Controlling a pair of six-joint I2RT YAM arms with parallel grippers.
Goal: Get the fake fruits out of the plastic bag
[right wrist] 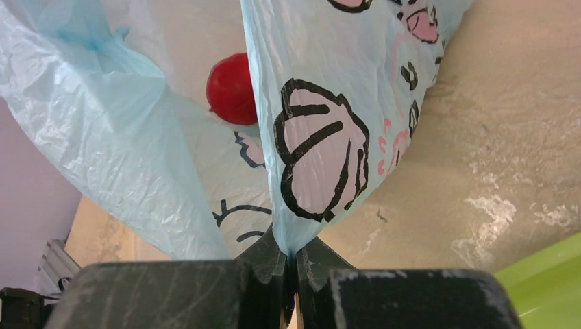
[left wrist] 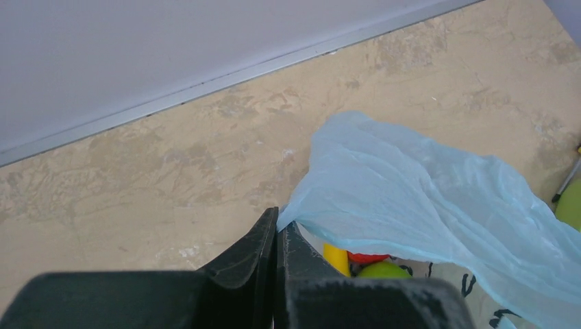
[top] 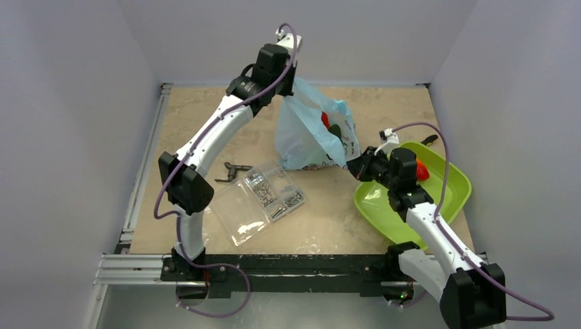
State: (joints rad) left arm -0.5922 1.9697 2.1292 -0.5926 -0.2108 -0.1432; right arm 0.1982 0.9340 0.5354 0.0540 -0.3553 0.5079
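Observation:
The light-blue plastic bag (top: 308, 133) with its pink and dark print hangs stretched between both grippers above the table's back middle. My left gripper (top: 291, 92) is shut on its top edge (left wrist: 294, 209). My right gripper (top: 355, 166) is shut on its lower right corner (right wrist: 291, 243). Inside the bag I see a red fruit (top: 325, 120) and a dark green one (top: 336, 131). The left wrist view shows a yellow banana end (left wrist: 336, 259), a red piece (left wrist: 366, 258) and a green fruit (left wrist: 384, 269). The right wrist view shows a red round fruit (right wrist: 231, 89). One red fruit (top: 421, 171) lies in the lime-green tray (top: 445, 195).
A clear plastic compartment box (top: 264, 199) with small metal parts lies open at the table's centre left. A dark metal tool (top: 231, 171) lies beside it. The tray sits at the right, under my right arm. Grey walls surround the table.

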